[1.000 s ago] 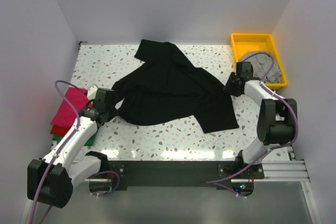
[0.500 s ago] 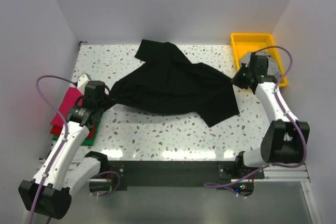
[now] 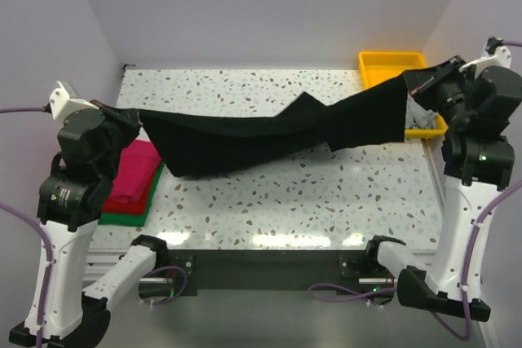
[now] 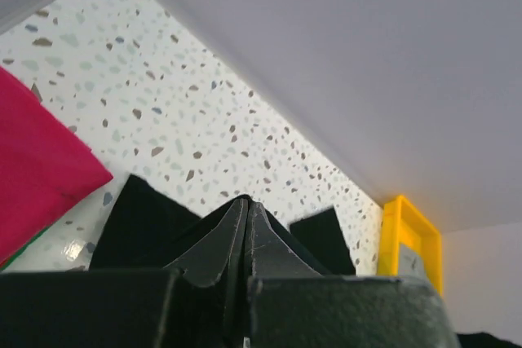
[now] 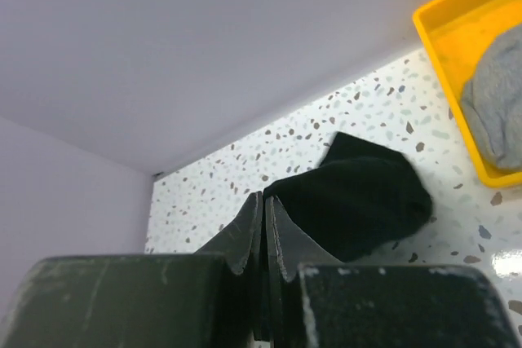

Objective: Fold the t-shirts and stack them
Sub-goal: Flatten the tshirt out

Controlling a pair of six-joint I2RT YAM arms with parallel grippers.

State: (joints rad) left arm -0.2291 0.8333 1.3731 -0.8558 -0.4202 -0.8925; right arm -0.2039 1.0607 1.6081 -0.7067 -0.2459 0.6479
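The black t-shirt (image 3: 269,132) hangs stretched in the air between both grippers, sagging over the table. My left gripper (image 3: 137,116) is raised at the left and shut on its left end; the cloth (image 4: 147,226) shows around the closed fingers. My right gripper (image 3: 416,79) is raised at the right and shut on its right end (image 5: 359,197). The magenta t-shirt (image 3: 137,173) lies folded on the red one (image 3: 149,198) and the green one (image 3: 130,218) at the table's left edge. The grey t-shirt (image 3: 422,118) lies in the yellow tray (image 3: 391,63).
The speckled table (image 3: 269,201) has walls at the back and both sides. The yellow tray stands at the back right corner, also seen in the right wrist view (image 5: 457,6) and the left wrist view (image 4: 400,234).
Both arms have risen and moved apart, lifting the black t-shirt off the table and pulling it taut between them. The folded stack has not moved.
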